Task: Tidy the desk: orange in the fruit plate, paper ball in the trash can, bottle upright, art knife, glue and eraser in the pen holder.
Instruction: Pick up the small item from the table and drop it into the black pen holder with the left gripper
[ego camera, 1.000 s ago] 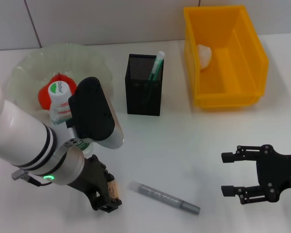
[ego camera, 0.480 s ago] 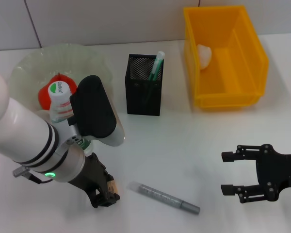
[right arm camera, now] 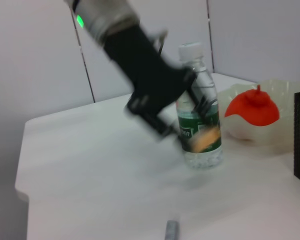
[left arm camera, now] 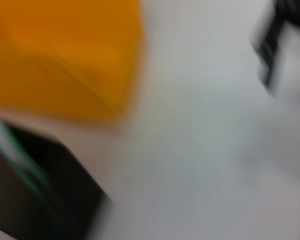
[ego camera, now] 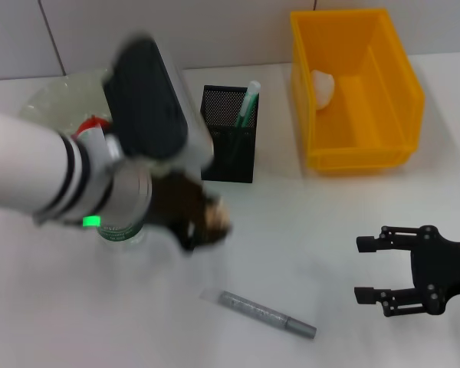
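My left gripper [ego camera: 205, 224] hangs above the table in front of the pen holder [ego camera: 228, 144], shut on the small tan eraser [ego camera: 216, 216]. The right wrist view shows that gripper [right arm camera: 190, 137] and the eraser [right arm camera: 206, 140] in front of the upright bottle [right arm camera: 199, 125]. The bottle's base [ego camera: 121, 230] peeks out under my left arm. The orange [ego camera: 90, 125] lies in the pale green fruit plate [ego camera: 54, 96]. A white paper ball [ego camera: 324, 86] rests inside the yellow trash can [ego camera: 356, 157]. The glue [ego camera: 249, 101] stands in the holder. A grey art knife [ego camera: 264, 313] lies on the table. My right gripper [ego camera: 368, 270] is open at the right.
The trash can [left arm camera: 65, 50] and the pen holder [left arm camera: 35, 190] fill the left side of the left wrist view, badly smeared. The orange [right arm camera: 252, 107] and fruit plate [right arm camera: 285, 135] stand behind the bottle. A white tiled wall closes the back of the table.
My left arm has lifted off the table and swung up and right toward the pen holder, carrying the eraser. The right gripper has barely shifted.
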Controlling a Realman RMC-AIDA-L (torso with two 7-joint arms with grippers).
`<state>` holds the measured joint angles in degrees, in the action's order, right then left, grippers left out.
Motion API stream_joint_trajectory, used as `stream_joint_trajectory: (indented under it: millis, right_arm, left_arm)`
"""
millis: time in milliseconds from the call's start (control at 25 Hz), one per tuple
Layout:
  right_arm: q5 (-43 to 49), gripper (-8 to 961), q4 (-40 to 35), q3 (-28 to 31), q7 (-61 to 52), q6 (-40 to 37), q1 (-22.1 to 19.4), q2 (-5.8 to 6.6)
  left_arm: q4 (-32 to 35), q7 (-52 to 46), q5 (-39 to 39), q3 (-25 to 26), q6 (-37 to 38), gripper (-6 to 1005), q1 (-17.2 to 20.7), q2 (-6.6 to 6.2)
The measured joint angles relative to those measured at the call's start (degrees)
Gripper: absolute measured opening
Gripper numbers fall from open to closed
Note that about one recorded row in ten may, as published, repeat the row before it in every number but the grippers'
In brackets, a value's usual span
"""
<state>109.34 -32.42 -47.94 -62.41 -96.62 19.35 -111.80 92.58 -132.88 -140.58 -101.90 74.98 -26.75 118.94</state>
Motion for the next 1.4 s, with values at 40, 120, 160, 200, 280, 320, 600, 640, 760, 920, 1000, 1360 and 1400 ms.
stream_joint_trajectory:
  millis: [40, 120, 160, 200, 280, 320, 600, 640, 760, 920, 1000, 1360, 1400]
  right_arm:
    - [-0.01, 787, -0.06, 0.17, 0.07, -0.02, -0.08, -0.05]
    - [-0.04, 787, -0.24, 0.20, 0.15, -0.12, -0.16, -0.16]
    - [-0.06, 787, -0.29, 0.22, 0.17, -0.18, -0.16, -0.18]
    - [-0.08, 787, -0.30, 0.22, 0.18, -0.28, -0.15, -0.20]
    - [-0.10, 787, -0.31, 0.22, 0.19, -0.37, -0.11, -0.25]
    - [-0.12, 787, -0.32, 0.22, 0.19, -0.43, -0.11, -0.27]
    - [-0.22, 787, -0.45, 0.94, 0.19, -0.68, -0.41, -0.28]
    - [-0.21, 787, -0.46, 0.94, 0.19, -0.68, -0.42, -0.28]
    - [-0.19, 787, -0.47, 0.94, 0.21, -0.68, -0.44, -0.28]
    - [-0.16, 787, -0.63, 0.92, 0.22, -0.68, -0.46, -0.28]
    - [-0.14, 787, -0.63, 0.92, 0.23, -0.68, -0.50, -0.27]
    - [-0.09, 787, -0.72, 0.73, 0.28, -0.73, -0.55, -0.26]
    - [-0.09, 787, -0.72, 0.70, 0.27, -0.74, -0.55, -0.25]
  left_arm:
    - [1.14, 0.21, 1.40, 1.20, -4.96, 413, 0.73, -0.05]
    - [0.84, 0.63, 3.94, 2.25, -10.96, 413, 1.03, -0.14]
    - [0.19, 1.03, 5.33, 2.52, -13.93, 413, 0.96, -0.17]
    - [-0.80, 1.55, 6.38, 2.61, -16.79, 413, 0.78, -0.18]
    - [-2.87, 3.18, 8.17, 2.48, -23.17, 413, 0.27, -0.16]
    - [-3.89, 3.99, 8.69, 2.31, -25.61, 413, -0.08, -0.12]
    - [-13.99, 5.62, 9.84, 1.87, -34.56, 412, -5.03, 0.13]
    - [-15.82, 5.62, 9.84, 1.58, -35.60, 412, -5.87, 0.14]
    - [-20.65, 5.63, 9.90, 0.57, -38.74, 412, -7.91, 0.16]
    - [-24.88, 5.68, 10.09, 0.28, -40.14, 412, -9.76, 0.23]
    - [-25.87, 5.69, 10.16, -0.01, -40.46, 413, -10.05, 0.24]
    - [-26.71, 4.88, 11.92, -0.32, -42.63, 412, -9.69, 0.24]
    - [-26.81, 4.90, 12.02, -0.41, -42.86, 412, -9.65, 0.24]
